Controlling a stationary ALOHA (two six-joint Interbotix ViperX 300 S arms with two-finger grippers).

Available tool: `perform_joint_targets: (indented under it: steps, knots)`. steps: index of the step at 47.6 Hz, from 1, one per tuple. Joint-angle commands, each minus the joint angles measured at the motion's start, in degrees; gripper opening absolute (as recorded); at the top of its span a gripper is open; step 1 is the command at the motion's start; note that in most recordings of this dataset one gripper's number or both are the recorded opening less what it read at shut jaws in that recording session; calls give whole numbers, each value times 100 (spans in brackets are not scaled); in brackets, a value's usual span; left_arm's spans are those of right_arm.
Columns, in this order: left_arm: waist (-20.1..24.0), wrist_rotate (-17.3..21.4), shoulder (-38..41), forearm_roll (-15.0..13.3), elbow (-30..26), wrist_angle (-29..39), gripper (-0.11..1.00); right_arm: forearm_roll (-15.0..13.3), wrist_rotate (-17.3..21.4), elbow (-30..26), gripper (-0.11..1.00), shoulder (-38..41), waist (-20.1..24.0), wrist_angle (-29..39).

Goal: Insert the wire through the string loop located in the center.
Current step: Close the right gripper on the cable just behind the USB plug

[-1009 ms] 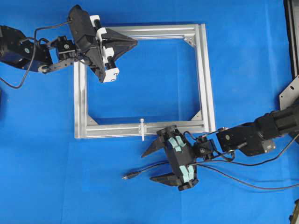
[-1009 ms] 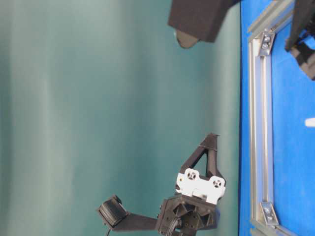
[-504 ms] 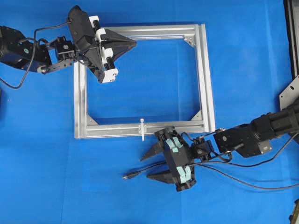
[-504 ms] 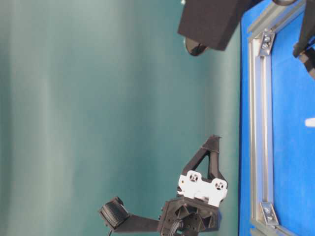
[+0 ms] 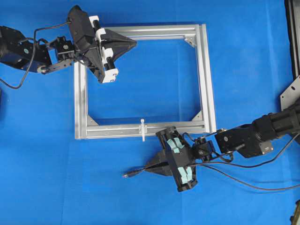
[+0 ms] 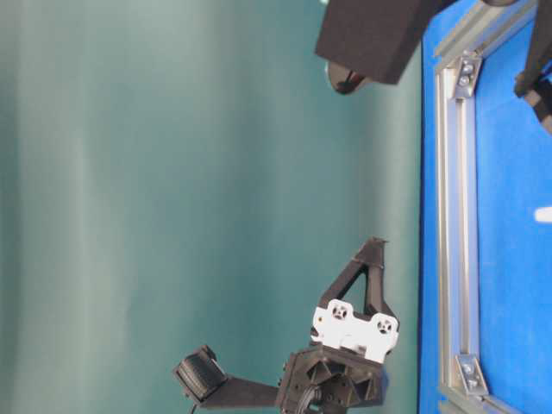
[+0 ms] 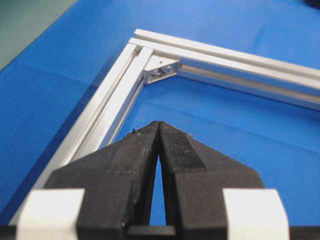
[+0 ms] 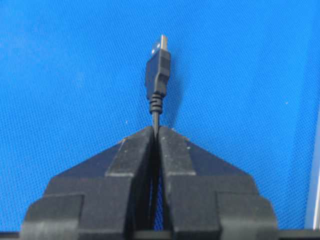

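The wire (image 5: 134, 174) lies on the blue mat below the silver frame, its dark plug (image 8: 157, 70) pointing left in the overhead view. My right gripper (image 5: 144, 171) is shut on the wire just behind the plug, and the thin cable passes between the closed fingertips (image 8: 170, 137). The rest of the cable trails off to the right. The string loop (image 5: 142, 130), a small white piece, stands on the frame's near bar, above and slightly left of my right gripper. My left gripper (image 5: 136, 43) is shut and empty, hovering over the frame's far left corner (image 7: 161, 71).
The silver frame (image 5: 206, 79) is a large rectangle in the middle of the blue mat. Black equipment (image 5: 293, 37) and a metal bracket (image 5: 290, 93) stand at the right edge. In the table-level view the frame's bar (image 6: 453, 216) runs vertically.
My right gripper's jaws have closed from wide open onto the wire behind its plug. The left arm has stayed in place.
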Motion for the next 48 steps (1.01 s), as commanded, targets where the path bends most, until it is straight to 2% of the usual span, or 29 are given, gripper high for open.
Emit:
perform_joint_targets:
  steps: [1, 15, 30, 48]
  knots:
    - [18, 9, -185, 18, -44, -26, 0, 18, 9, -35, -2, -132, 0, -18]
    - [18, 0, -193, 18, -44, -26, 0, 18, 9, -18, -2, -545, 0, 202]
    - [18, 0, -185, 18, -70, -26, 0, -9, -35, -141, -2, -1274, 0, 1160]
    - [18, 0, -193, 18, -53, -26, 0, -9, -35, -141, -2, -1292, 0, 1222]
